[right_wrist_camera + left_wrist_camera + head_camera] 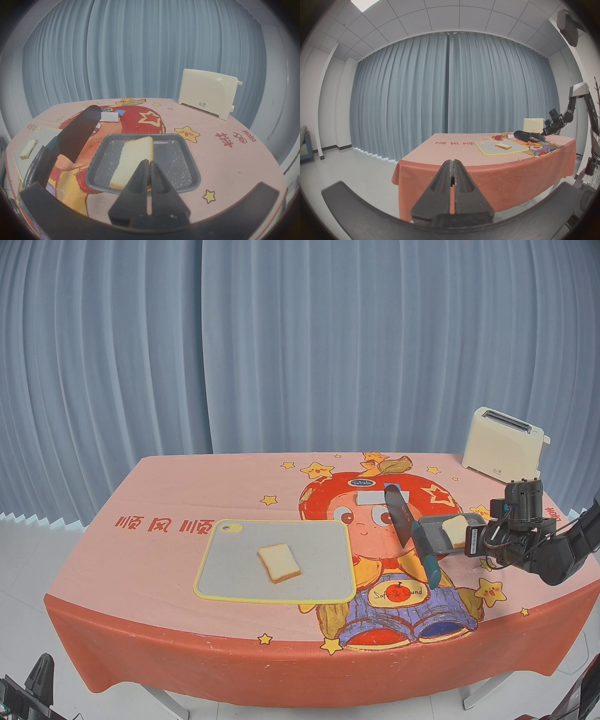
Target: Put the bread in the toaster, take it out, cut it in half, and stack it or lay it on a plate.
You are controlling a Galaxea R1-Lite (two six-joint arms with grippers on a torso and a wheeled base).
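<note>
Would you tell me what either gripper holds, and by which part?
Nothing: left gripper and right gripper are shut empty; the bread half lies in the tray.

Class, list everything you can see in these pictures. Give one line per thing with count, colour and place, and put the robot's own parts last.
table: one, pink cartoon cloth, centre.
cutting board: one, grey with yellow rim, on the table, near side.
bread pieces: two, pale with brown crust; one on the cutting board, the other in the tray.
tray: one, dark grey, right of the board.
knife: one, dark blade, teal handle, between board and tray.
white block: one, behind the knife.
toaster: one, cream, far right corner.
curtain: blue-grey, behind the table.
right hand: shut, at the tray.
left hand: shut, away from the table.
</note>
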